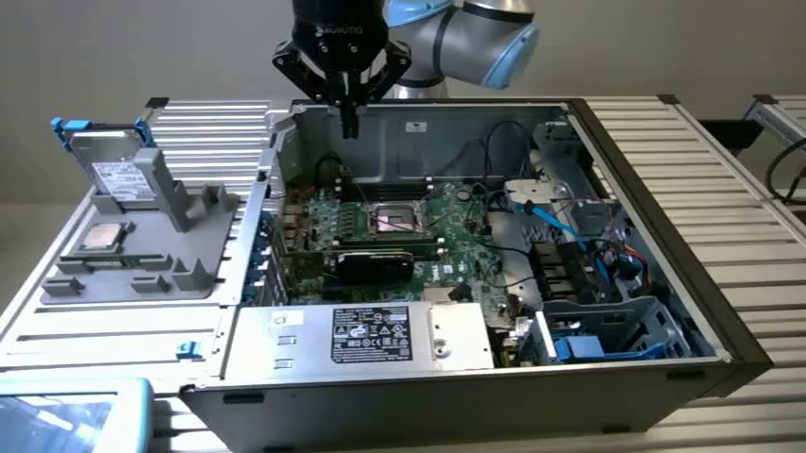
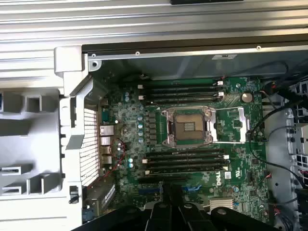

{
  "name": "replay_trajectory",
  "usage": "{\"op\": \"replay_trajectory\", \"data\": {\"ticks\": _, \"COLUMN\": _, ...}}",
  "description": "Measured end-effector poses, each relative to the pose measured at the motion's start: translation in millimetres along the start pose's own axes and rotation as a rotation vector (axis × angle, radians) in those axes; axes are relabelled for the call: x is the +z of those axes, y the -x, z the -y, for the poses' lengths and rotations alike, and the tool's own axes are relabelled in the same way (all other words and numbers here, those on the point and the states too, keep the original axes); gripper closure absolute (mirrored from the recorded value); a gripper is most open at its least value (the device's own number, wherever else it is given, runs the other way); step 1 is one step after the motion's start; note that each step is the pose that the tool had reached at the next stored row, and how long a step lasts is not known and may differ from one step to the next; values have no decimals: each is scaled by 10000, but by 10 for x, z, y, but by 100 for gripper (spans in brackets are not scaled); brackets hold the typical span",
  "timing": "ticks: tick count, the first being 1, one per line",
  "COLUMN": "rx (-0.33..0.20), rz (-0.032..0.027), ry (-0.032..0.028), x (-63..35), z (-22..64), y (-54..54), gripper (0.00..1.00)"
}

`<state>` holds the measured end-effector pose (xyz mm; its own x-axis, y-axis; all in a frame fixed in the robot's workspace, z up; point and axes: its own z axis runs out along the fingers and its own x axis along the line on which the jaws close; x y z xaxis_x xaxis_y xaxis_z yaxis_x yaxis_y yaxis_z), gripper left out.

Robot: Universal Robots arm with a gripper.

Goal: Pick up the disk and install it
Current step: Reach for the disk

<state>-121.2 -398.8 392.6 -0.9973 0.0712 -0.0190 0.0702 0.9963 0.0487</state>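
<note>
Gripper (image 1: 349, 121): your jaws are pinched together, holding nothing; top centre of the exterior view, above the open case (image 1: 504, 396).
Disk (image 1: 123, 173): you'll find it upper left, propped tilted in the grey holder (image 1: 120, 285), well apart from the gripper.

1 arm (image 1: 492, 33) here: smooth silver-grey tube sections and rounded joint housings, with light-blue caps (image 1: 519, 55) on the joints. Finish looks clean and slightly glossy.

Gripper (image 1: 349, 132) is all black. We see a blocky matte body with a short line of white lettering across the front, too small for us to read. 2 angular black links (image 1: 287, 58) flare out from the body, 1 per side, then taper in to slim dark fingers (image 1: 349, 115).

From the wrist camera we get black knuckles (image 2: 159, 214): rounded, semi-gloss, with light catching their edges.
</note>
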Motion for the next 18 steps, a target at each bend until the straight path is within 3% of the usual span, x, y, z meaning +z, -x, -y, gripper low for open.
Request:
{"op": "replay_trajectory", "data": {"ticks": 13, "rx": 0, "rz": 0, "ry": 0, "x": 0, "z": 0, "y": -1, "gripper": 89}}
{"op": "replay_trajectory", "data": {"ticks": 18, "rx": 0, "rz": 0, "ry": 0, "x": -2, "z": 4, "y": -88, "gripper": 89}}
